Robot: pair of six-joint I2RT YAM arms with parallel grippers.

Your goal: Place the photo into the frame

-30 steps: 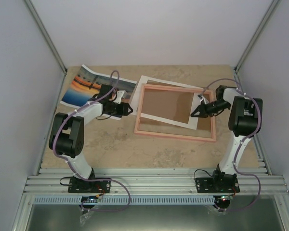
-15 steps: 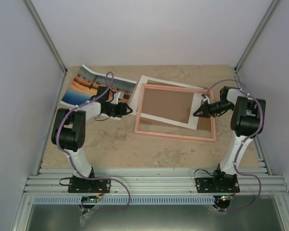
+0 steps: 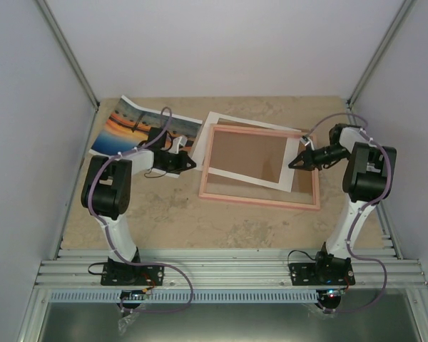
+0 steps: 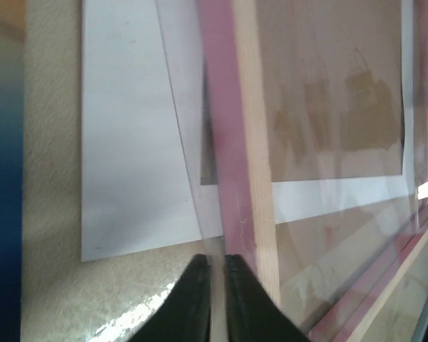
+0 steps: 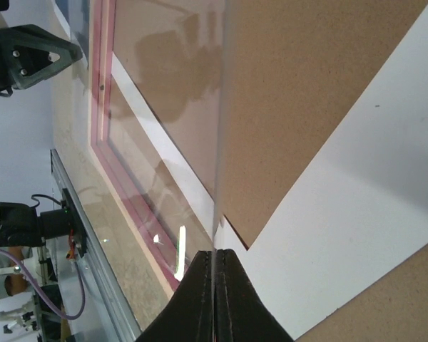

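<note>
both arms re-posed, right tool nudged far-right; frame hasn't shifted
left tool (image 3: 193,162) and right tool (image 3: 292,163) are each pinched almost closed on opposite edges of the clear sheet (image 5: 157,85) over the pink frame (image 3: 259,201). photo (image 3: 128,128) lies face up far left on the table (image 3: 200,228), outside the frame. likely sheet comes off first.

The photo (image 3: 132,128), an orange sunset over blue water with a white border, lies face up and skewed at the table's (image 3: 164,214) far left. The thin pink frame (image 3: 260,201) lies flat at centre-right, slightly rotated, near the photo's right edge
</note>
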